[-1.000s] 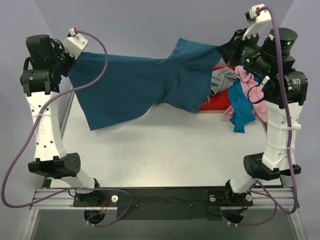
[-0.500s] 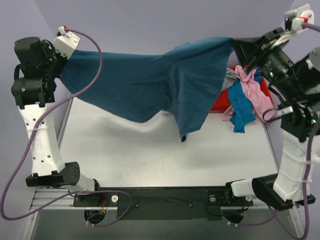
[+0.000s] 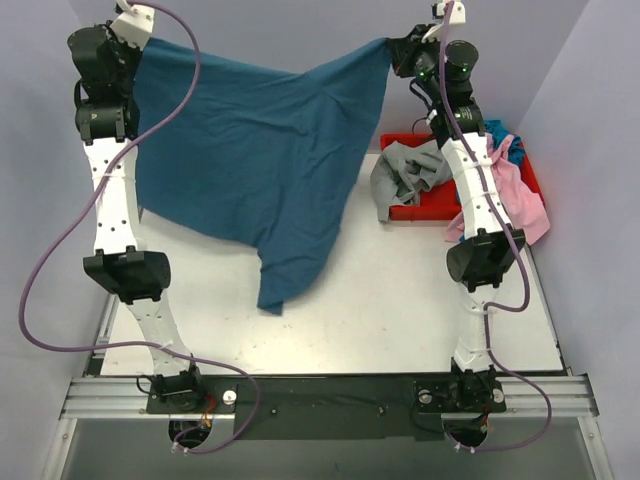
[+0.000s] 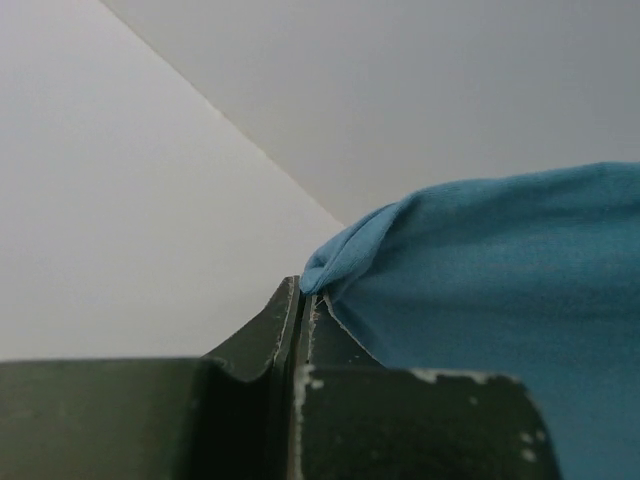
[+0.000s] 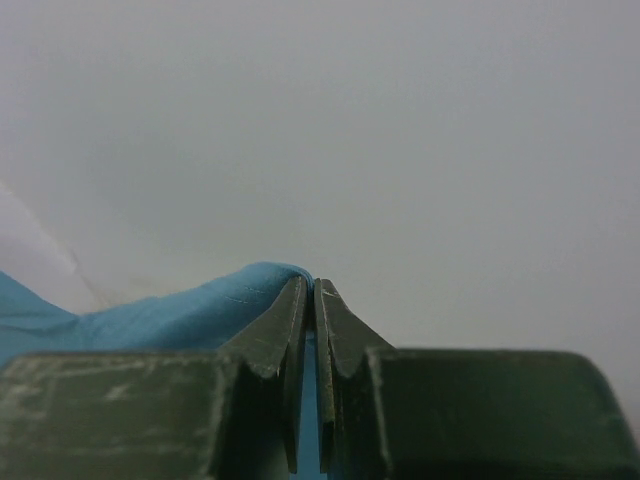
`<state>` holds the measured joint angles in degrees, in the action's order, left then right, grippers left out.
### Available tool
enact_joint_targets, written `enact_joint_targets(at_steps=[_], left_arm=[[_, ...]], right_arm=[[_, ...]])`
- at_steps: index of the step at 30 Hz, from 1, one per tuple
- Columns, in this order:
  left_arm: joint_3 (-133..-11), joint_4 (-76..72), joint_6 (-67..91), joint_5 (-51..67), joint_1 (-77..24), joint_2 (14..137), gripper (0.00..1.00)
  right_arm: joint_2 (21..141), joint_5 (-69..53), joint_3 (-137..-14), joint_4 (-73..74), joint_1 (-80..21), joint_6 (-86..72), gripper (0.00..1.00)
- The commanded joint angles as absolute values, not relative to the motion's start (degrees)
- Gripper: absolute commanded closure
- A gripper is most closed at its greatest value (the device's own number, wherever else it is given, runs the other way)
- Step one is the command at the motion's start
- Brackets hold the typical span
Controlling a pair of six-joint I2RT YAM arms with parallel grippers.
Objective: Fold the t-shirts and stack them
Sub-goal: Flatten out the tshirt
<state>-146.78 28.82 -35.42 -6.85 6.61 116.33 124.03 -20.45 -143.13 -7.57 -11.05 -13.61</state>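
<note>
Hanging limp over the table (image 3: 400,300), the dark teal t-shirt (image 3: 250,170) looks light and floppy, best held as now, top corners pinched tight by the left gripper (image 4: 303,300) and right gripper (image 5: 310,290).

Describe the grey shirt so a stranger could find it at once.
At the white table's far right sits a red tray heaped with shirts. The grey t-shirt drapes over the tray's left edge. Its neighbours, the pink t-shirt and the turquoise t-shirt, are bright; it alone is grey.
</note>
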Motion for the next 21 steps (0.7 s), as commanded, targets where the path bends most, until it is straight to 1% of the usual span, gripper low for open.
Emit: enact_joint_targets(at_steps=[1, 4, 7, 9, 11, 13, 16, 17, 18, 19, 20, 21], left_arm=[[-150.74, 9.16, -37.0, -9.13, 7.47, 115.49, 1.0], [-152.22, 4.67, -39.98, -8.7, 8.44, 116.54, 1.0], [-153.28, 4.74, -42.18, -8.53, 8.79, 116.54, 1.0], [-151.45, 5.71, -42.98, -8.44, 8.79, 115.06, 1.0], [-146.89, 7.29, -42.89, -6.95, 9.05, 112.07, 1.0], [-137.51, 9.48, -43.33, -3.96, 9.49, 107.94, 1.0], [-128.34, 14.22, -45.43, -0.01, 9.93, 101.62, 1.0], [-124.32, 17.54, -46.14, 1.91, 10.02, 100.56, 1.0], [-122.45, 19.41, -47.53, 3.33, 10.19, 98.28, 1.0], [-117.91, 23.51, -48.16, 4.12, 10.37, 97.04, 1.0], [-115.25, 25.56, -49.99, 5.87, 10.46, 94.77, 1.0], [-110.87, 30.8, -51.05, 6.67, 10.37, 93.53, 1.0]], right_arm=[[119.09, -15.47, -150.73, -26.8, -10.11, -10.64, 1.0], [118.57, -17.04, -151.08, -27.07, -9.58, -9.23, 1.0], [116.38, -19.59, -150.82, -24.45, -8.97, -7.04, 1.0], [113.74, -22.22, -148.63, -22.77, -8.27, -7.12, 1.0], [110.06, -26.34, -143.55, -18.75, -7.74, -6.95, 1.0], [104.87, -30.73, -133.48, -13.13, -7.91, -2.75, 1.0], [93.74, -34.09, -121.15, -4.6, -9.74, 3.41, 1.0], [91.52, -34.1, -115.37, 2.39, -10.63, 8.47, 1.0], [86.53, -32.54, -112.62, 6.46, -13.07, 11.31, 1.0], [83.7, -30.61, -106.41, 12.33, -14.75, 16.91, 1.0], [79.76, -28.06, -103.74, 18.4, -18.16, 19.83, 1.0], [77.63, -26.56, -97.79, 21.24, -20.19, 22.73, 1.0]])
